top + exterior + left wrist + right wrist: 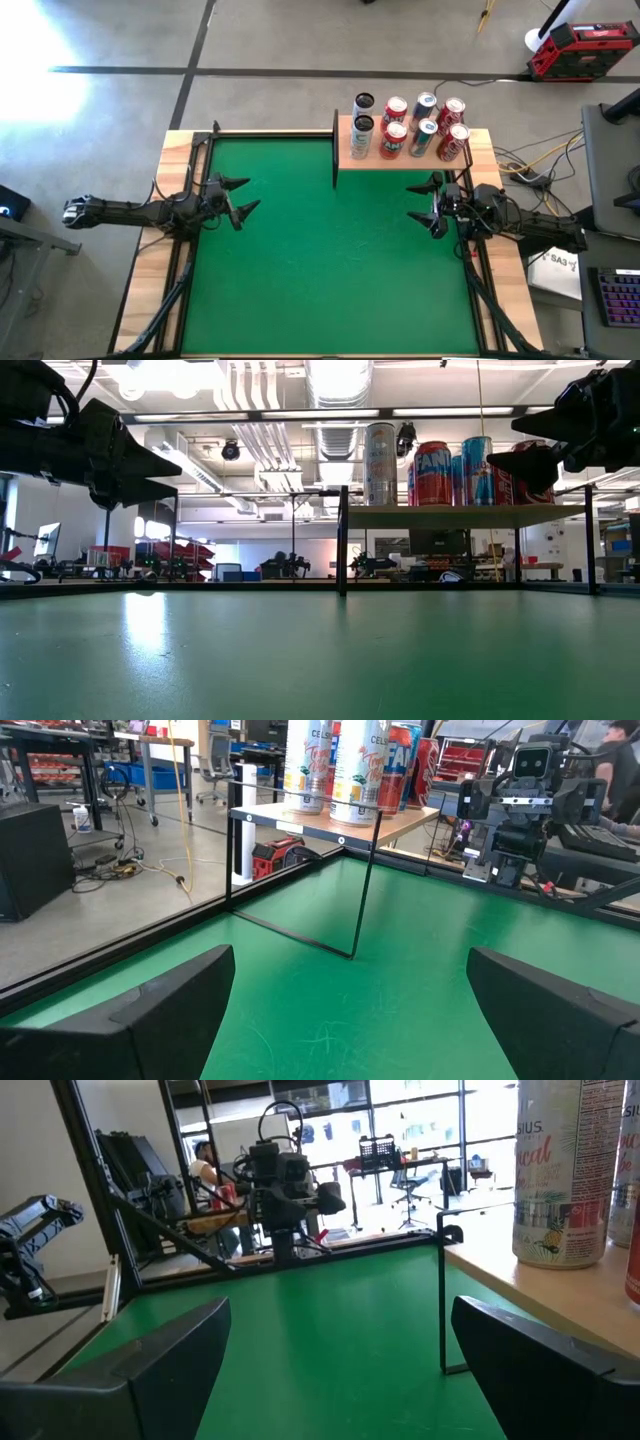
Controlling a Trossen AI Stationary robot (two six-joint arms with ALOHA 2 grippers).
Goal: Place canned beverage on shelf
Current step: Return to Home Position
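Now, mid-left of frame: left gripper (243, 195), fingers spread wide, empty. Upper centre-right: shelf (345, 152) w/ eight cans (395, 138) standing on it. Mid-right: right gripper (421, 202), also wide, empty. Prob. the homing step; next move just needs both arms parked, nothing to grab.

Robotics lab: ceiling ducts (338, 390), red toolbox (580, 50).

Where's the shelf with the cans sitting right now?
In the high view the shelf stands at the green mat's far edge, right of centre, just beyond the open right gripper.
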